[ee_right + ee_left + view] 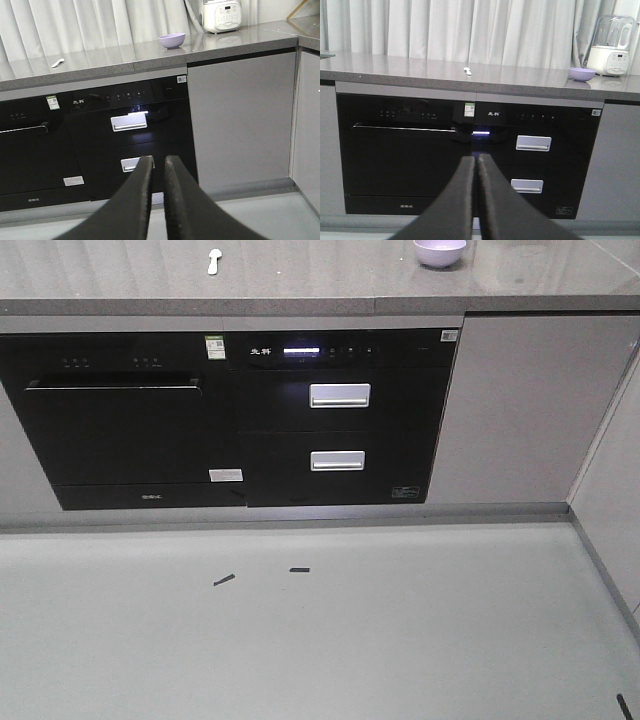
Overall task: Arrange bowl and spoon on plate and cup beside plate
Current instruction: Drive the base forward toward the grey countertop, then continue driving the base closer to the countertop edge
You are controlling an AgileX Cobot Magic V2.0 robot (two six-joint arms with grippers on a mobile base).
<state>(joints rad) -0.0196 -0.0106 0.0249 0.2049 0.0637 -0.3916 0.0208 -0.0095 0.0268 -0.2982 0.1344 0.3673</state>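
The lavender bowl [440, 252] [582, 74] [172, 40] stands on the grey counter [300, 285] towards its right end. The pale spoon [214, 260] [467, 71] [58, 62] lies flat on the counter well to the left of the bowl. The plate and the cup are out of view. My left gripper [476, 159] hangs far back from the counter, in front of the black appliances, shut with nothing in it. My right gripper [159, 159] is equally far back and low, shut to a narrow slit and empty.
A white appliance with a clear jug [612, 45] [222, 15] stands right of the bowl. Below the counter are a black oven door [120, 430] and two drawers with silver handles [339, 395]. Grey cabinet fronts [520, 410] fill the right. Pale floor [300, 630] stretches to them.
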